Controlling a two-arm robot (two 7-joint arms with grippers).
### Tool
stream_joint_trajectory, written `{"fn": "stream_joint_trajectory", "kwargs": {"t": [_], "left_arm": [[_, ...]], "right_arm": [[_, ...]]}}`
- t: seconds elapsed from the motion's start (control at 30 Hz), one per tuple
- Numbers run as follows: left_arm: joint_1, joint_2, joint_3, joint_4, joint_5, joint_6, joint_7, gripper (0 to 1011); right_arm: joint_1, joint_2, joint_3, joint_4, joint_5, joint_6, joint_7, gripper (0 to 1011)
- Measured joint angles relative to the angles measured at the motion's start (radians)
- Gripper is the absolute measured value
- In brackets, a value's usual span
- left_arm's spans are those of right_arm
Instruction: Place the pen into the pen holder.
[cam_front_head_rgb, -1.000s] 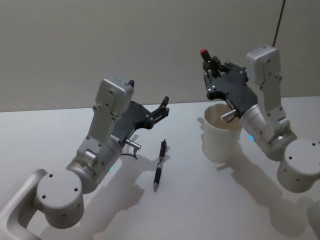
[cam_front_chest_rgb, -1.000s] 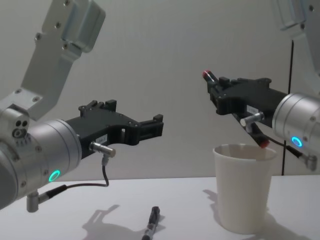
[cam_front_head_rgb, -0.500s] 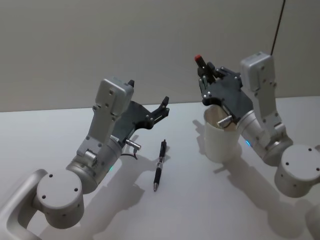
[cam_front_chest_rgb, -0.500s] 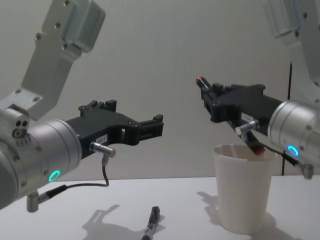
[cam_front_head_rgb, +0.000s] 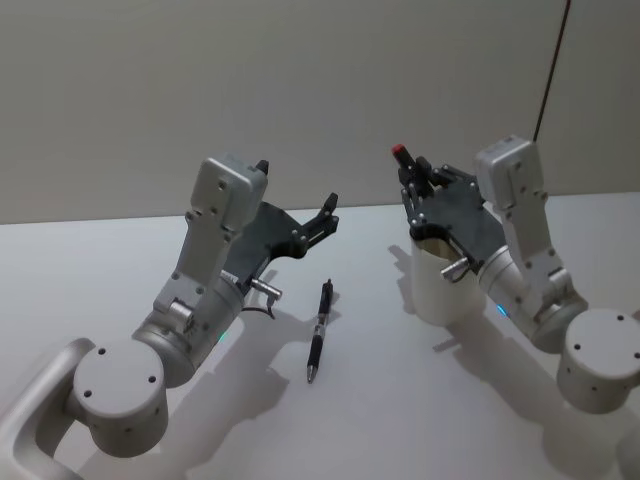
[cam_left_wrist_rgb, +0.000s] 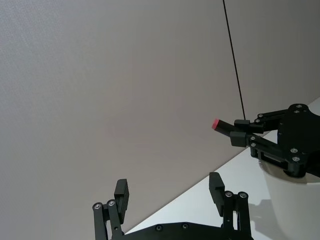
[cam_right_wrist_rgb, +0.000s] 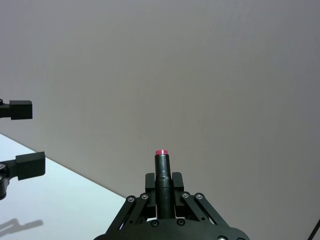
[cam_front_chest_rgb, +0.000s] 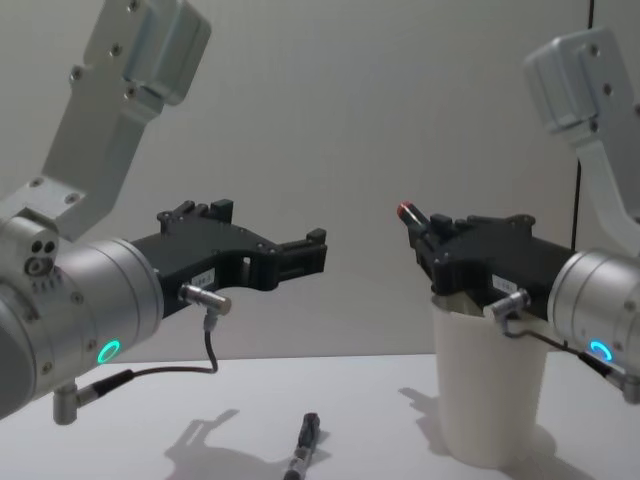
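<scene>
A dark pen with a red end (cam_front_head_rgb: 402, 153) slants through my right gripper (cam_front_head_rgb: 412, 185), which is shut on it. That gripper hangs just over the rim of the pen holder (cam_front_head_rgb: 437, 290), a white paper cup (cam_front_chest_rgb: 490, 400) on the table. The pen's lower end is hidden behind the gripper and the cup's rim. The right wrist view looks along the held pen (cam_right_wrist_rgb: 161, 170) from behind. My left gripper (cam_front_head_rgb: 328, 213) is raised left of the cup, open and holding nothing (cam_left_wrist_rgb: 170, 192).
A second, black pen (cam_front_head_rgb: 319, 330) lies on the white table (cam_front_head_rgb: 380, 420) between the two arms, its end also in the chest view (cam_front_chest_rgb: 303, 450). A plain wall stands behind, with a thin dark cable (cam_front_head_rgb: 550, 70) hanging at the right.
My right gripper has moved down and a little left with the red-ended pen, from above the cup to its rim. The left arm and the black pen have not moved.
</scene>
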Motion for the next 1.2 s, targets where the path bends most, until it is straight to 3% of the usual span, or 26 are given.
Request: {"fn": "stream_joint_trajectory", "kwargs": {"t": [0.63, 1.1, 1.2], "left_arm": [[0.0, 0.0, 0.0, 0.0, 0.0, 0.0, 0.0, 1001], [0.0, 0.0, 0.0, 0.0, 0.0, 0.0, 0.0, 1001], [0.0, 0.0, 0.0, 0.0, 0.0, 0.0, 0.0, 1001]], "right_arm": [[-0.021, 0.011, -0.001, -0.011, 0.0, -0.001, 0.015, 205], [-0.026, 0.013, -0.001, -0.014, 0.001, -0.001, 0.018, 601], [-0.026, 0.013, -0.001, -0.015, 0.002, -0.001, 0.018, 729]]}}
